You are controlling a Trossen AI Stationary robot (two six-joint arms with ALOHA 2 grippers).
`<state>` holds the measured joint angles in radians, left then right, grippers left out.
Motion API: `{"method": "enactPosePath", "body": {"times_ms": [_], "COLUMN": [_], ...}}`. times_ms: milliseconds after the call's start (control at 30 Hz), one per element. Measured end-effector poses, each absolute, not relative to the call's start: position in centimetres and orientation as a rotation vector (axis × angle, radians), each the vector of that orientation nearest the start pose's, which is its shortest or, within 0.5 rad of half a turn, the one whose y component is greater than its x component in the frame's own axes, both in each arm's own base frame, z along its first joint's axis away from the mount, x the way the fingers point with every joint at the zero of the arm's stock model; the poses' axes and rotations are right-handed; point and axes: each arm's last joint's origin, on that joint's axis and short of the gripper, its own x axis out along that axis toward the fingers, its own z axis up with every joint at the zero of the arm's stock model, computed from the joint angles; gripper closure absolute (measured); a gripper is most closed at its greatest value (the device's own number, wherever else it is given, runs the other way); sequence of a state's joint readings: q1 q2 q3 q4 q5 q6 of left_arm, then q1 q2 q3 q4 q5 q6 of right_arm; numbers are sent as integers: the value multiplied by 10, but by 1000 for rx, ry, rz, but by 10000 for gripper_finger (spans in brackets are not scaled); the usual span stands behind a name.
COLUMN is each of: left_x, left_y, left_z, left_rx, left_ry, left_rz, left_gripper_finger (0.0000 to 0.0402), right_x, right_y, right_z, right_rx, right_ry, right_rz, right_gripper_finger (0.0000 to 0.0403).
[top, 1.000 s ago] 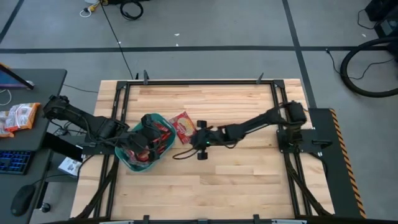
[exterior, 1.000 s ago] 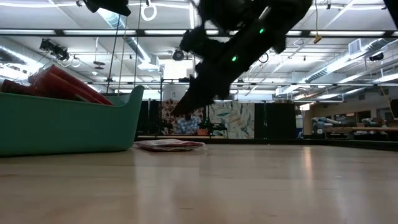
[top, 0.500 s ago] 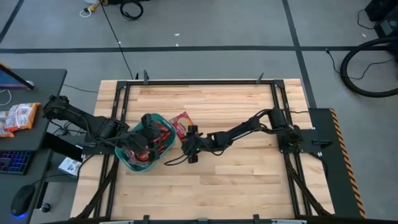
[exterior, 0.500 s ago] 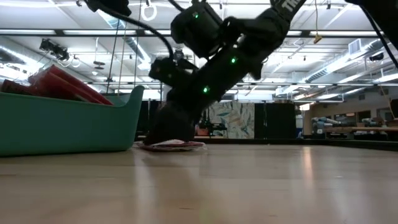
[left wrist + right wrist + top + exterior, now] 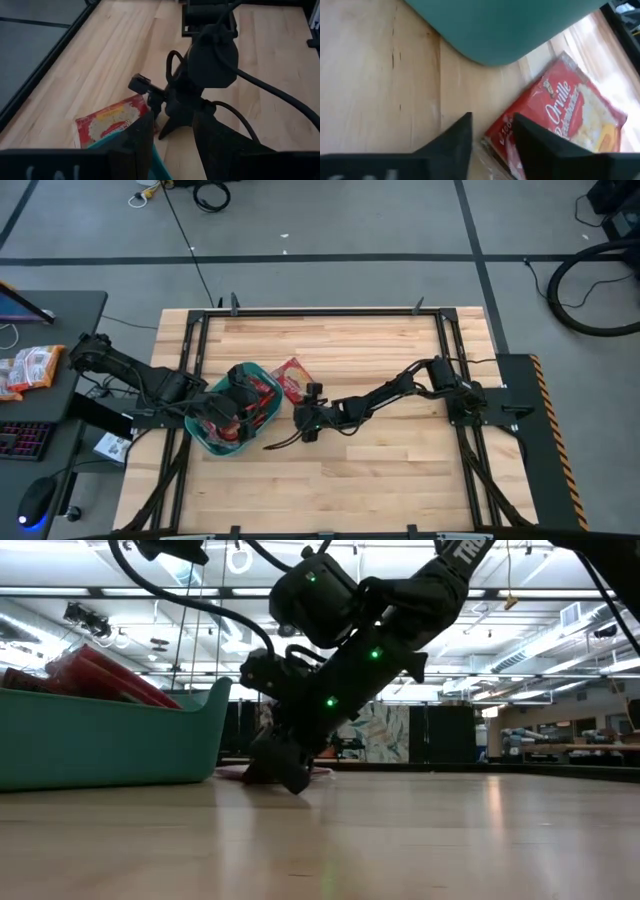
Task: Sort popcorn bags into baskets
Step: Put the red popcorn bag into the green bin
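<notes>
One flat red popcorn packet (image 5: 292, 376) with a cream-yellow centre picture and white lettering lies on the pale wooden tabletop (image 5: 380, 470), just beside the far right corner of the teal-green rounded plastic tub (image 5: 212, 442). More red packets (image 5: 262, 389) are heaped inside the tub, and in the low view their edges (image 5: 105, 675) stick up above its rim.

The right arm stretches low across the tabletop from its base, and the right gripper (image 5: 300, 415) sits down at the surface next to the loose packet's near end. In the right wrist view the two dark fingers (image 5: 457, 140) stand a little apart, with the packet's near corner (image 5: 502, 132) showing between them; the jaws are spread and not yet pinching it, though whether a fingertip touches the wrapper cannot be told. In the low view the gripper's tip (image 5: 285, 768) reaches the tabletop right in front of the packet.

The left gripper (image 5: 238, 402) hangs over the tub's right half, above the stacked packets. In the left wrist view its fingers (image 5: 142, 140) stand apart with nothing between them, and the tub's rim (image 5: 159, 167) shows just beneath.
</notes>
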<state>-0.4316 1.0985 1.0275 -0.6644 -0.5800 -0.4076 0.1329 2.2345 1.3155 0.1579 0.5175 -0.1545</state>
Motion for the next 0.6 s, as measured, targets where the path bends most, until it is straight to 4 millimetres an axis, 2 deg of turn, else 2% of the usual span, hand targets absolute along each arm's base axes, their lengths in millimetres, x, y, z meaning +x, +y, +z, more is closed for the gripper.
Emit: {"method": "enactPosePath", "body": {"times_ms": [267, 433, 600], "left_x": [203, 203, 203], "left_y": [-77, -78, -78], "left_z": [318, 317, 318], "left_rx": [-46, -5, 95], "left_ry": [631, 649, 651], "left_rz": [220, 170, 152], "left_gripper_finger": [257, 257, 257], "right_x": [438, 428, 417], "right_y": [44, 44, 43], "right_z": [88, 102, 131], "right_rx": [-366, -393, -392], "right_ry": [823, 885, 915], "right_rz": [-325, -339, -358], "right_gripper_finger": [392, 396, 398]}}
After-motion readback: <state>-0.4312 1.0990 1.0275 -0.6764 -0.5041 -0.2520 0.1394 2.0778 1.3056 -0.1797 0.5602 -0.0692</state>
